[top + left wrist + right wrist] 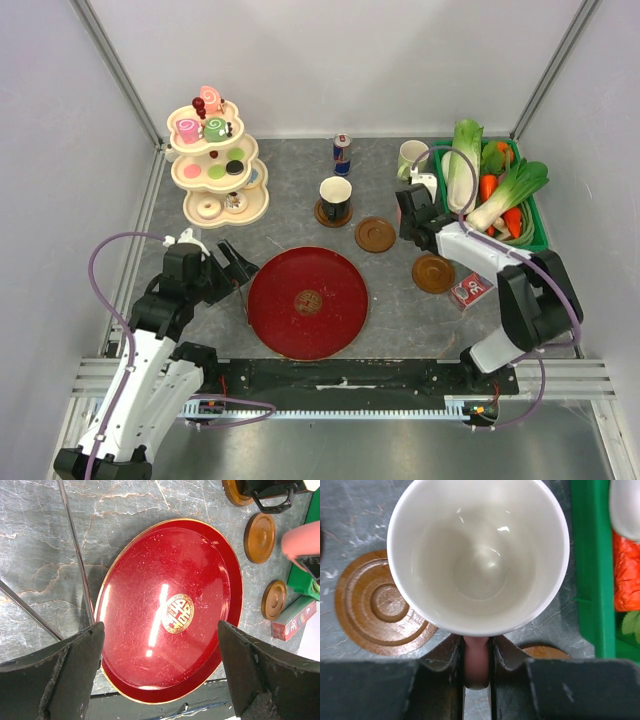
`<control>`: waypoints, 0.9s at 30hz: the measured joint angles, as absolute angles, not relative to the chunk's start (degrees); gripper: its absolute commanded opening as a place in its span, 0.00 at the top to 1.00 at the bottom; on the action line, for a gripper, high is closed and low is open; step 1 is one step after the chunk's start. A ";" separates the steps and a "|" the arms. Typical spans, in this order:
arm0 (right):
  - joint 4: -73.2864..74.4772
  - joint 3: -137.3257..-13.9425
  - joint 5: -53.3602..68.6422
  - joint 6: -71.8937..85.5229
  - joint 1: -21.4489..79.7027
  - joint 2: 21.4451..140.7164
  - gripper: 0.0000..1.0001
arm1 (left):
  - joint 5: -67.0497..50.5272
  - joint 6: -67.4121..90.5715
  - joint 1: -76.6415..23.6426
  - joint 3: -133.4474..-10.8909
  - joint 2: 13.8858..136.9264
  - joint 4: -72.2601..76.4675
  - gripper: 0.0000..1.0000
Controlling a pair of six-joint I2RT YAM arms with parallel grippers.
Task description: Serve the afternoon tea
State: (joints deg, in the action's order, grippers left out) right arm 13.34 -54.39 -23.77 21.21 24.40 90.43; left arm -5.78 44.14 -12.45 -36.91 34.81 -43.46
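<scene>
The right claw point(477, 667) is clamped on the pink mug point(477, 555) by its handle. The left claw point(160, 672) gapes apart at the red tray's point(200, 570) left edge.

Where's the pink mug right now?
In the right wrist view, the pink mug is held by its handle in the right gripper, with the green crate just to its right and a brown coaster to its left.

From above, the right hand point(412, 203) hides most of the mug point(478, 555); at ten o'clock the pastries point(213, 128) on the stand point(185, 168) can be told apart.
</scene>
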 measured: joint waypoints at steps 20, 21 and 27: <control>8.95 -53.04 -23.90 25.32 35.88 88.29 0.85 | -5.89 43.79 -12.45 -36.91 33.56 -44.29 0.01; 8.91 -52.47 -24.12 25.65 36.34 88.60 0.84 | -5.89 43.77 -12.45 -36.91 33.56 -44.31 0.01; 7.86 -50.89 -24.53 27.20 37.78 89.73 0.37 | -5.87 43.64 -12.45 -36.91 33.21 -44.42 0.01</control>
State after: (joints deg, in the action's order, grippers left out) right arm 7.86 -50.89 -24.53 27.20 37.78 89.73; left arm -5.87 43.64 -12.45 -36.91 33.21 -44.42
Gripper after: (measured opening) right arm 0.324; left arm 0.991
